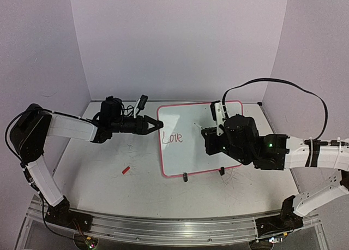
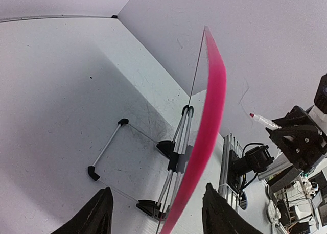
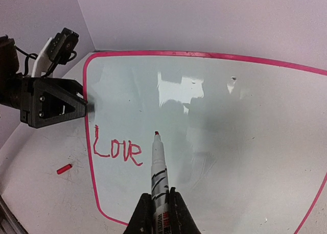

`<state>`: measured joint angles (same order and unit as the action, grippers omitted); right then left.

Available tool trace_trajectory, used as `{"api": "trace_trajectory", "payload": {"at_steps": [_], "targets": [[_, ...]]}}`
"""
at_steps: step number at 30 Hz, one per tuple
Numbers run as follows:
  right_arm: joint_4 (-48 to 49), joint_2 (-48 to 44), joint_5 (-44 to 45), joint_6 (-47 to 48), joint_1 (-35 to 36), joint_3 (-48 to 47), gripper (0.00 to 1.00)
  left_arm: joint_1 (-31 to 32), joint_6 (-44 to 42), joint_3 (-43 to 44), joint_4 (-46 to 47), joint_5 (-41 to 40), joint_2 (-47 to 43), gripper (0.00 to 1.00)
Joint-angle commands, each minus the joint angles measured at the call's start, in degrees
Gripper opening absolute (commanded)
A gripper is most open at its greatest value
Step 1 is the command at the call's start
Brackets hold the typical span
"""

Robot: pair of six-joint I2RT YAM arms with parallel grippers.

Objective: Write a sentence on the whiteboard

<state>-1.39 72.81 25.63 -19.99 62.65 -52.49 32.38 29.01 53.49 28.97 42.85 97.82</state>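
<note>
the left claw [image 1: 155,125] straddles the left rim of the whiteboard [image 1: 191,152], propped on the table [image 1: 109,179]. a marker [image 3: 158,162] is clamped in the right claw [image 3: 157,206]; whether its tip touches cannot be told. of the sentence [image 3: 116,148] only "love" is seen.

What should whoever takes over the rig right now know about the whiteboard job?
Left pincer: straddles the left rim of the whiteboard; clamped or not, cannot tell.
Right pincer: shut on the marker, tip just right of the writing.
Done: "Love" written in red at the board's left.
Left: the rest of the sentence.
Small red piece lies on the table, left of the board.
</note>
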Motion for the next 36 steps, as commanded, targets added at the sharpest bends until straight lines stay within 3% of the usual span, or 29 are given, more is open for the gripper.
{"api": "trace_trajectory", "payload": {"at_steps": [1, 14, 28, 36], "targets": [[-0.5, 2.5, -1.4, -0.3, -0.1, -2.5, 0.00, -0.5, 0.8, 4.6, 0.6, -0.5, 2.1, 0.56], [0.9, 3.9, -6.1, -0.8, -0.1, -1.3, 0.00, -0.8, -0.1, 5.7, 0.6, 0.6, 3.4, 0.34], [0.9, 3.9, -5.2, 4.1, -0.1, -0.6, 0.00, -0.8, -2.0, 6.1, 0.6, 1.7, 3.5, 0.19], [0.9, 6.3, -6.0, 0.4, -2.7, -1.3, 0.00, -0.8, -3.3, 6.5, 0.6, 1.7, 3.3, 0.11]]}}
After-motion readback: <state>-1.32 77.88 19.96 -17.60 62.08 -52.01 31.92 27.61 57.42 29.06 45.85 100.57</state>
